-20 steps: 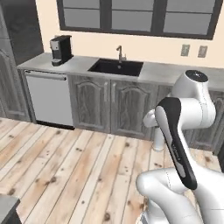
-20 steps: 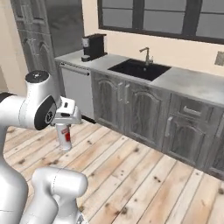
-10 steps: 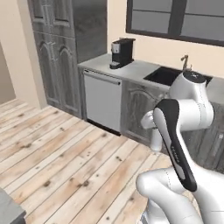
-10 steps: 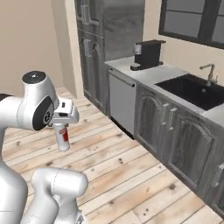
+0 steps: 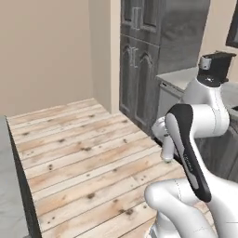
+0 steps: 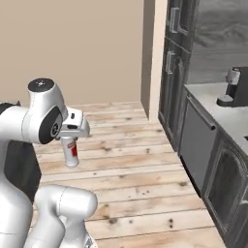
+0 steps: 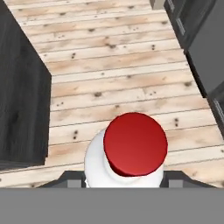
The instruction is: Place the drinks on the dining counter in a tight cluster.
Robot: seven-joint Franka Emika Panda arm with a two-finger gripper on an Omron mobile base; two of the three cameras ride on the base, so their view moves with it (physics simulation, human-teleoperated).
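**Red-capped bottle carried over the wooden floor**

The gripper [image 6: 71, 140] sits at the end of the white arm, out in front of the robot's body and well above the wooden floor [image 6: 131, 160]. Its jaws are drawn in close and clamped on the slim white bottle [image 6: 71, 152], which hangs straight down below the hand, upright, its lower end clear of the boards. A red patch shows on the bottle's side in the right base view.

From the hand camera the bottle's red cap [image 7: 135, 144] lies right at the fingers — round, seen from above, with the white shoulder of the bottle bulging out under it. Beyond it, floor planks run across the picture.

In the left base view the bottle [image 5: 167, 149] peeks out pale just beside the arm's dark elbow band; the hand itself is mostly hidden behind the arm there.

Surroundings, taken from the hand:
- A dark grey panelled block [image 7: 19, 92] stands to one side of the bottle in the hand camera, near but apart from it.
- Tall grey cabinets [image 6: 177, 68] rise ahead and off to the right.
- A coffee machine [image 6: 233, 87] stands on the grey worktop [image 6: 218, 114] further right — well apart from the hand.
- A plain beige wall [image 6: 82, 48] closes the far side of the floor.
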